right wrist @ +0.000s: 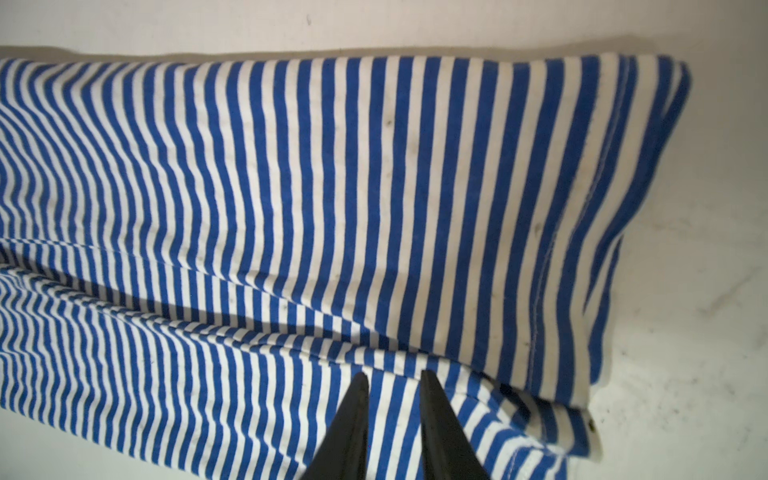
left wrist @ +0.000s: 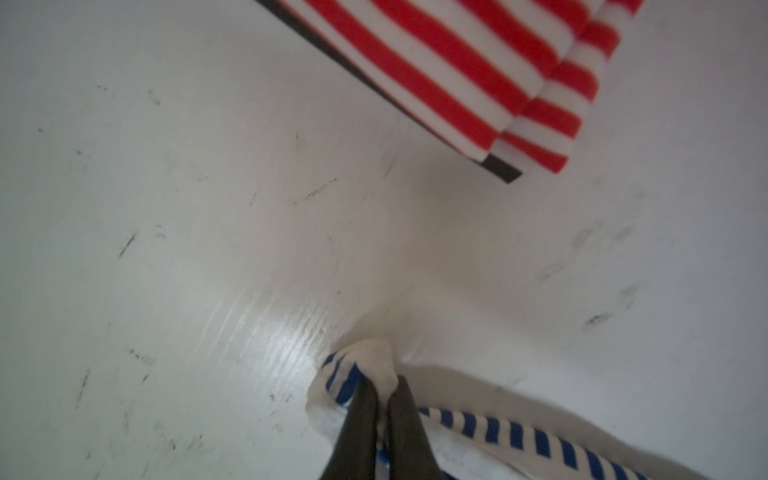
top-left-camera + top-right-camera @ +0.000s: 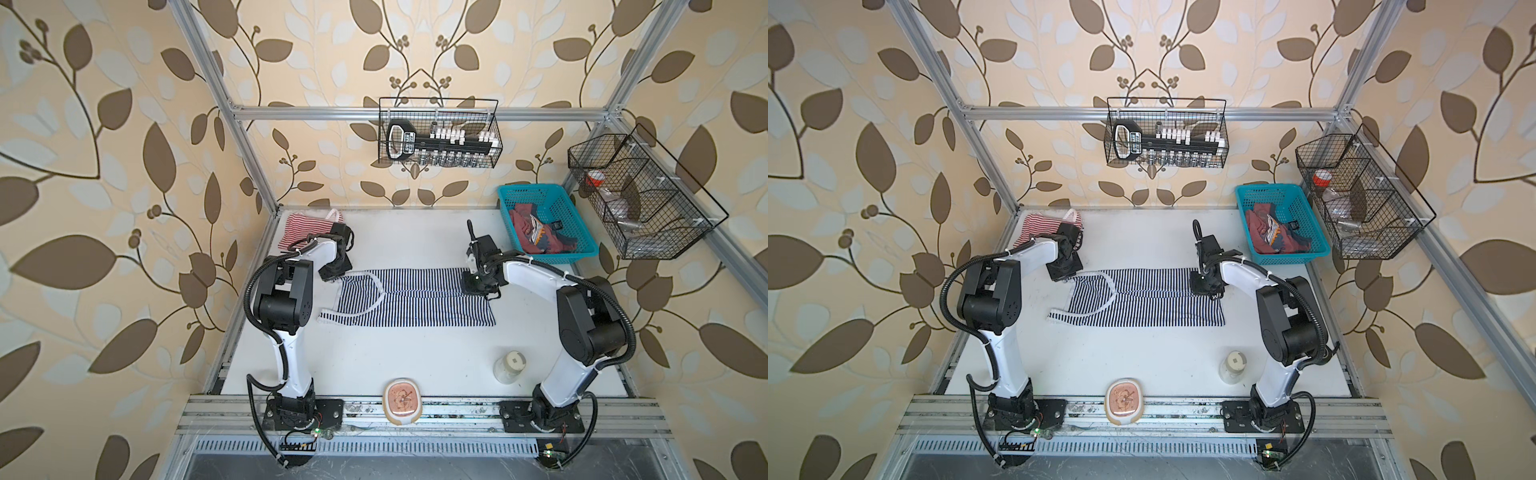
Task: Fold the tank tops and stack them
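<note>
In both top views the navy striped top (image 3: 415, 297) (image 3: 1142, 299) lies mid-table with its far edge folded over. Left wrist view: the left gripper (image 2: 384, 382) is pinching the top's white strap. Right wrist view: the right gripper (image 1: 395, 376) sits narrow on the hem end, can't tell if it's gripping. I'd keep both ends level and taut.

The left arm (image 3: 291, 362) and right arm (image 3: 567, 376) share white links (image 3: 532, 274) and boxy black joint housings (image 3: 286, 299); black corrugated cables (image 3: 248, 291) loop alongside each; base plates (image 3: 330, 409) are flat and black; fingers (image 2: 359, 419) black, slim, tapered.
</note>
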Tool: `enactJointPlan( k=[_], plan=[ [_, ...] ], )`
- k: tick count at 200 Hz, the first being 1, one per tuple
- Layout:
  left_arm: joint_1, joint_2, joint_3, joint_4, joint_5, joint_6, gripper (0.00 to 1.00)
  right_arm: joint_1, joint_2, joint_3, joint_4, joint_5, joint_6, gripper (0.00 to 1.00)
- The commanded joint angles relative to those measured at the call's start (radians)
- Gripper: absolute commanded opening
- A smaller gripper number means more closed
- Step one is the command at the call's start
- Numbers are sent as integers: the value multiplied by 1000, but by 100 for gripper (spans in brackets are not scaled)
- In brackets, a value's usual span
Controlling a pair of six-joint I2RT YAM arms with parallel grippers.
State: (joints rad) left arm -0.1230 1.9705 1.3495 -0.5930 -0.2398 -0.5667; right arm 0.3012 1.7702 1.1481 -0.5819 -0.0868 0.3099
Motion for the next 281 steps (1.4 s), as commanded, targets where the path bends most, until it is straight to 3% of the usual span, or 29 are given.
enactJointPlan(
  k=[1, 34, 83, 103, 114, 144, 164, 187, 222, 281],
  plan=[
    [7, -96, -39, 98, -66, -53, 18, 7, 22, 2, -2, -13, -8, 23],
    [7, -127, -39, 130, -90, -56, 33, 7, 26, 2, -1, -16, -11, 24],
    [5, -201, 23, 72, -89, -43, 44, 5, 31, 67, -34, -12, -40, 24],
    [-1, -260, 1, 53, -98, -59, 61, 6, 43, 121, -51, -13, -53, 25],
    [-25, -295, -16, 51, -110, -71, 63, 5, 58, 153, -59, -20, -62, 27],
    [-117, -309, -12, 49, -41, -86, 47, -1, 132, 254, -78, -42, -96, 26],
    [-165, -224, 56, -8, 73, -107, 33, -13, 204, 318, -95, -62, -114, 12],
    [-219, -121, 120, -67, 101, -107, 23, -22, 261, 366, -113, -66, -129, 0],
    [-230, -4, 152, -82, 152, -116, 20, -23, 288, 354, -104, -67, -138, 0],
    [-229, 189, 277, -171, 129, -77, 21, -40, 293, 250, -78, -59, -132, 0]
  ],
)
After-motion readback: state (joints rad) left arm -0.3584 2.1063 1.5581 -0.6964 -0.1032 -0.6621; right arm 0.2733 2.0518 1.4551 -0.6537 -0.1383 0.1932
